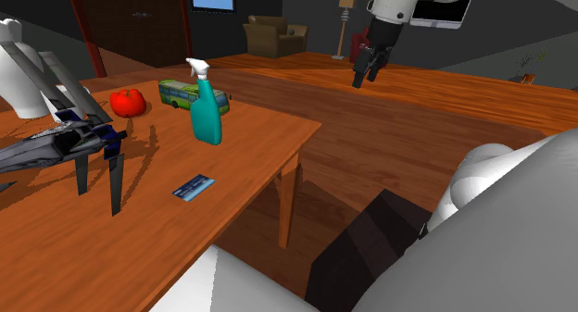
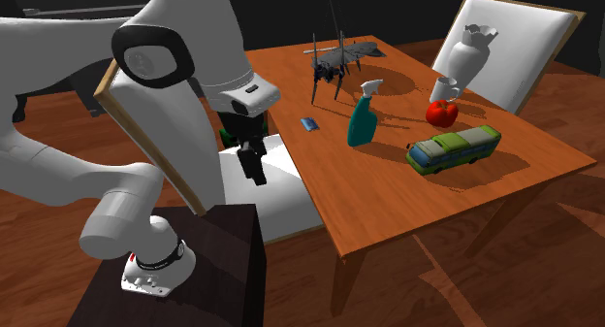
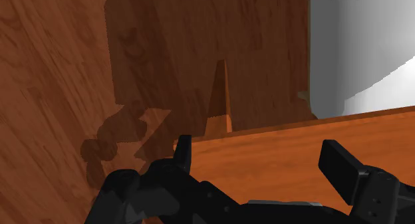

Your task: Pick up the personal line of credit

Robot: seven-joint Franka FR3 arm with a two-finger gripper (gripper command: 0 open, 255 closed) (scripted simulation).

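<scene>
One thin blue card [image 1: 194, 187] lies flat on the worktop [image 1: 250, 153], lower left of the shoulder view. It is probably light, stiff and slick, so pinch its edges. The hand [image 1: 364, 79] hangs wide open at upper right, well apart from it.

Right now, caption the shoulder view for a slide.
Black gripper hangs beyond the wooden table, away from the small blue card near the teal spray bottle.

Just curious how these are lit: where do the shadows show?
Shoulder view: the spaceship model throws spindly shadows across the table; the room behind is dim. Second exterior view: spray bottle and toy bus cast soft shadows. Wrist view: the table's shadow darkens the floor.
</scene>
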